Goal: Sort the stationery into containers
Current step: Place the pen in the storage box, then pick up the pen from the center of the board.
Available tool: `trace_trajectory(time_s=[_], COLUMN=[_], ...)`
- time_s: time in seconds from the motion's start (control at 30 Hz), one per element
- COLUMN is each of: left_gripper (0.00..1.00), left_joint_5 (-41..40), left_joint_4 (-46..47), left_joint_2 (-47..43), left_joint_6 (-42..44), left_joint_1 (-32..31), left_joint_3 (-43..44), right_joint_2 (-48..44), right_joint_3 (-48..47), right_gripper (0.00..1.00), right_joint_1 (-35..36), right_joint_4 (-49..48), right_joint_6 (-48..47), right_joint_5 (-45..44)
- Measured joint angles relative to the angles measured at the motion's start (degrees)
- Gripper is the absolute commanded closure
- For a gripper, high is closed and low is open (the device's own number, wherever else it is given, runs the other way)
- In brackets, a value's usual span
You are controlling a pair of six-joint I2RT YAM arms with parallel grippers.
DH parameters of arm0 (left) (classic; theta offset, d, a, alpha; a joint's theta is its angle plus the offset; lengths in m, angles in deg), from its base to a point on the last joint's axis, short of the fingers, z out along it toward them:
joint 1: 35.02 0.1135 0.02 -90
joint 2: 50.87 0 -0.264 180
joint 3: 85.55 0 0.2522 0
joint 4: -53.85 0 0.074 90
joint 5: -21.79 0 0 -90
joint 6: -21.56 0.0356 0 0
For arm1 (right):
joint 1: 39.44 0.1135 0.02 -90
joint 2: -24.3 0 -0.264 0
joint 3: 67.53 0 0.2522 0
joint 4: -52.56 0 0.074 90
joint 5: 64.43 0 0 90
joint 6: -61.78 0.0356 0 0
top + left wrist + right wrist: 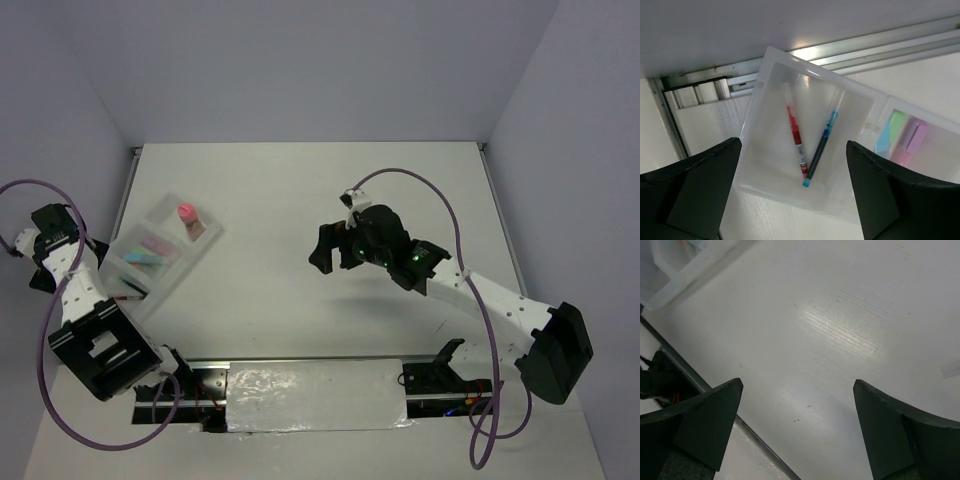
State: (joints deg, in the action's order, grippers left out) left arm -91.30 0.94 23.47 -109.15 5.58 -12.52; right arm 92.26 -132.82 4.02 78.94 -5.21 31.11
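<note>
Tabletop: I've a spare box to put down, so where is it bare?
Bare: the wide middle between the clear tray and the right gripper, plus the far strip beyond both. Crowded: the left edge, where the tray sits.

No word, brand, number or sign can be read in any view; the red pen (795, 134) lying in the clear tray (754, 150) carries some fine print on its barrel, too small to make out
</note>
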Motion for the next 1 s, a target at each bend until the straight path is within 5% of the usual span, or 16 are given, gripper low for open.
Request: trace_trajectory(time_s=[0.17,0.3,0.4,0.63,0.8,0.9,0.97,1.0], left_gripper=[0.01,0.01,0.01,0.01,0.01,0.01,0.01,0.01], left_joint_5=[4.9,9.7,11.8,8.9,7.9,7.5,7.5,7.5], left_joint_4=[2.3,5.2,6.9,5.3,3.9,3.7,3.7,3.7], left_joint_2=[-4.3,-15.3,-23.5,-27.2,-25.8,-25.9,-25.9,-25.9], left_joint_6=[1.7,5.5,7.9,10.6,10.8,10.8,10.8,10.8], left_joint_1=[-2.3,-17.7,-29.2,-43.5,-45.7,-45.8,-45.8,-45.9], left_joint_3=[-2.4,-5.0,-6.0,-6.8,-7.5,-7.5,-7.5,-7.5], right_joint_2=[2.3,12.4,20.2,31.4,38.5,41.5,41.9,41.9], right_joint_3=[-0.3,-5.2,-7.9,-13.5,-18.4,-19.1,-19.6,-19.6], right_gripper=[0.00,0.04,0.22,0.34,0.40,0.51,0.71,0.97], right_joint_1=[-1.6,-6.4,-10.8,-18.1,-20.4,-21.0,-21.1,-21.1], right_joint_4=[3.4,9.4,12.9,15.6,14.9,14.1,13.8,14.0], right_joint_6=[2.2,8.4,13.0,18.4,18.8,18.4,18.1,18.1], right_joint_5=[-8.5,-19.8,-26.0,-29.0,-27.6,-26.5,-25.9,-26.0])
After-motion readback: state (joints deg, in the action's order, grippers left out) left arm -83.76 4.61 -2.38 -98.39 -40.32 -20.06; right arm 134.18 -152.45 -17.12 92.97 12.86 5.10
